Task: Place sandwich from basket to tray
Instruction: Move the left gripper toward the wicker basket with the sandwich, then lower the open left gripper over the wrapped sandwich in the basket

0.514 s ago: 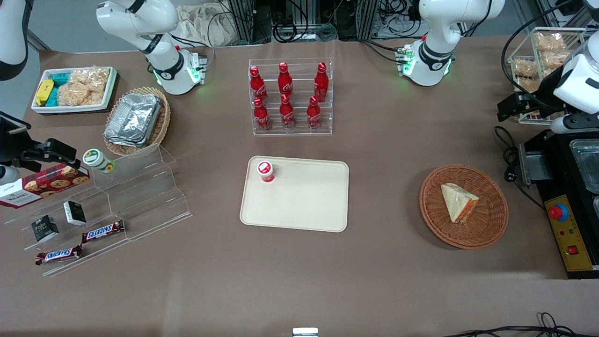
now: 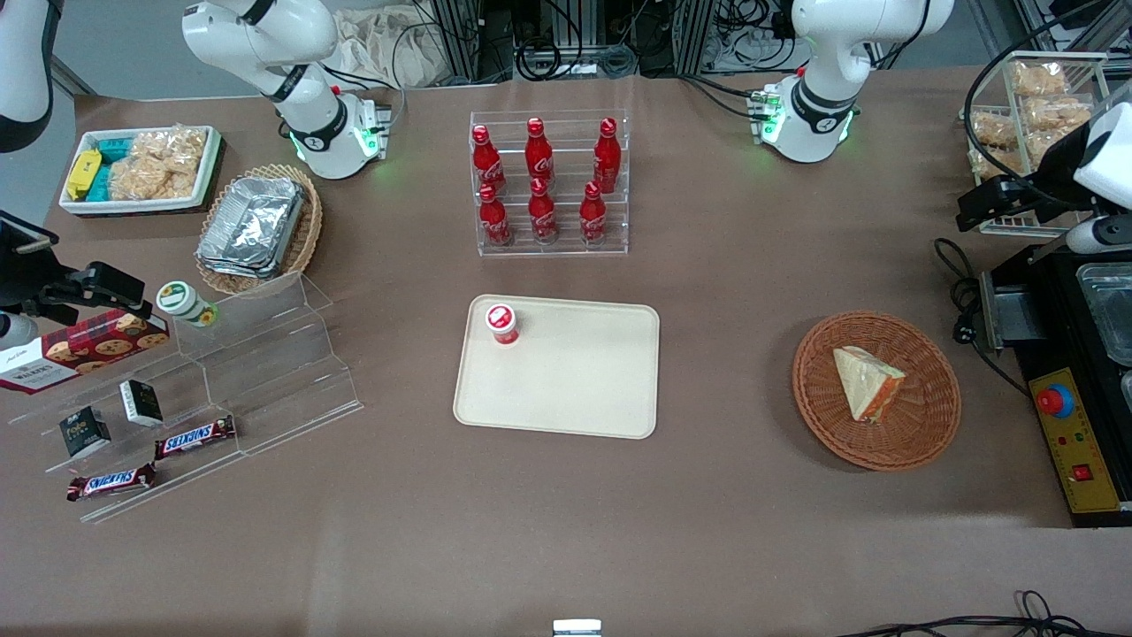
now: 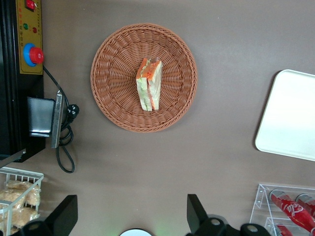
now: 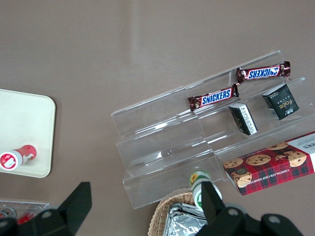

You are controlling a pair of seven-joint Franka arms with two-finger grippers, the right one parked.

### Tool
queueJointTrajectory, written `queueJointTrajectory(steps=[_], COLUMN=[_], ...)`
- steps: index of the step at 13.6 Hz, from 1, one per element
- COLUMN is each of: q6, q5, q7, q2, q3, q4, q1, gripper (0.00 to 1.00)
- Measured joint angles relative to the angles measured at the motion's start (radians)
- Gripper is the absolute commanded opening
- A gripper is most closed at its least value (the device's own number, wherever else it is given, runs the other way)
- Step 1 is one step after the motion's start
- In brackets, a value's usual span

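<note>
Nothing of the transfer is done yet. The end effector [image 3: 129, 216] is held open and empty, high above the bench [image 2: 707, 495]. The sandwich [image 3: 149, 84] is seen lying in the basket [image 3: 113, 54], well below the end effector. The tray [image 2: 584, 389], farther off toward the parked arm, carries only a small red-capped bottle [image 2: 501, 323]. Descent, grasp and carry are all judged to remain.
</note>
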Motion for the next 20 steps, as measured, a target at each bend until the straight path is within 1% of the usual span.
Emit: queueJointTrajectory(steps=[3, 5, 9, 11, 12, 15, 20], q6=[-0.003, 0.017, 0.163, 0.255, 0.313, 0.447, 0.592], q5=[-0.021, -0.032, -0.077, -0.115, -0.121, -0.123, -0.124], q7=[0.000, 0.002, 0.003, 0.003, 0.003, 0.026, 0.038], q2=[0.022, 0.078, 0.233, 0.292, 0.316, 0.380, 0.477], q3=[0.003, 0.004, 0.003, 0.003, 0.001, -0.002, -0.010], q4=[-0.006, -0.013, -0.033, -0.062, -0.087, -0.151, -0.175], q1=[0.056, 0.093, 0.105, 0.105, 0.104, 0.102, 0.100], gripper=[1.00, 1.00, 1.00, 1.00, 1.00, 1.00, 1.00])
